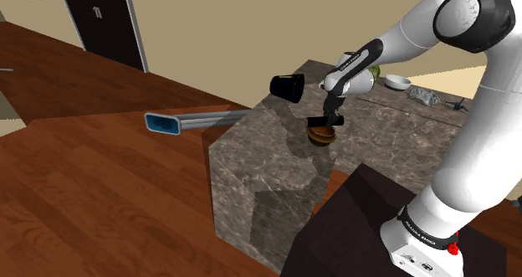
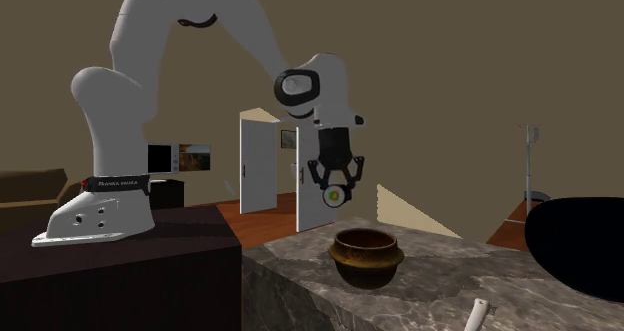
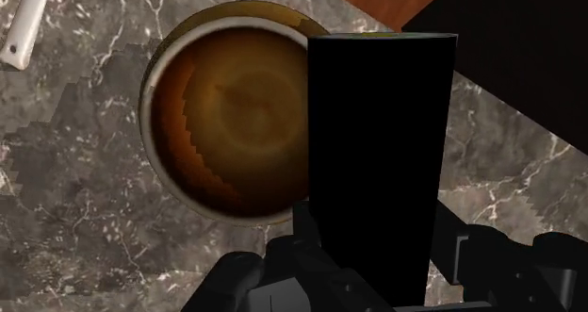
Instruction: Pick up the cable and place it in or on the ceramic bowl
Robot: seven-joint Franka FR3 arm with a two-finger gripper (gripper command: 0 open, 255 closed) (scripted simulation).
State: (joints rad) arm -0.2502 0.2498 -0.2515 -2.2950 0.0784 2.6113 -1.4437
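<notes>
I had the cable (image 2: 336,192) just right of centre in the second exterior view, pinched between the gripper's (image 2: 337,185) black fingers, which were closed on it. There its end showed as a small round face, a white ring around a yellow middle. From the wrist camera the cable (image 3: 377,150) read as a flat black tapering slab. It hung directly above the ceramic bowl (image 2: 366,269), clear of it. The bowl was round, squat and glossy brown with a paler rim. It stood on a grey-brown stone counter (image 2: 430,294) veined in white. A slim white rounded piece (image 2: 478,316) lay on the stone at that view's lower right.
</notes>
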